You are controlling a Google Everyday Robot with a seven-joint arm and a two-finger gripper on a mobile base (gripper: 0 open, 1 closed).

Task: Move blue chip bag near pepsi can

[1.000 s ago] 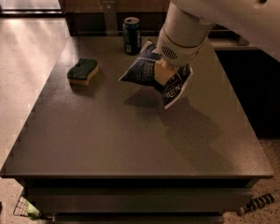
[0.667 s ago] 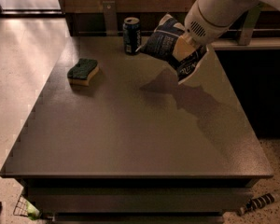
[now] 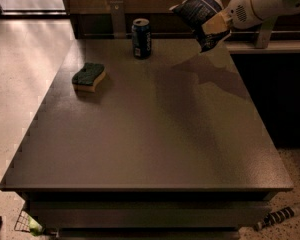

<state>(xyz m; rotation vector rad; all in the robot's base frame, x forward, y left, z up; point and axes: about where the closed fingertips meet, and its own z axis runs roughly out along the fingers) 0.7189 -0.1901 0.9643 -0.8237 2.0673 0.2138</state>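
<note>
Camera view: fingers (image 3: 216,24) clamp blue chip bag (image 3: 196,8) aloft, upper right.

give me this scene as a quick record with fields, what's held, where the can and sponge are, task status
end effector: upper right of the view, above the far right part of the table, shut on the blue chip bag
blue chip bag: held in the air, clear of the table, right of the pepsi can and apart from it
pepsi can: upright near the table's far edge
sponge: green top, lying flat on the left part of the table, nearer the camera than the can
task status: bag not yet set down near the can
</note>
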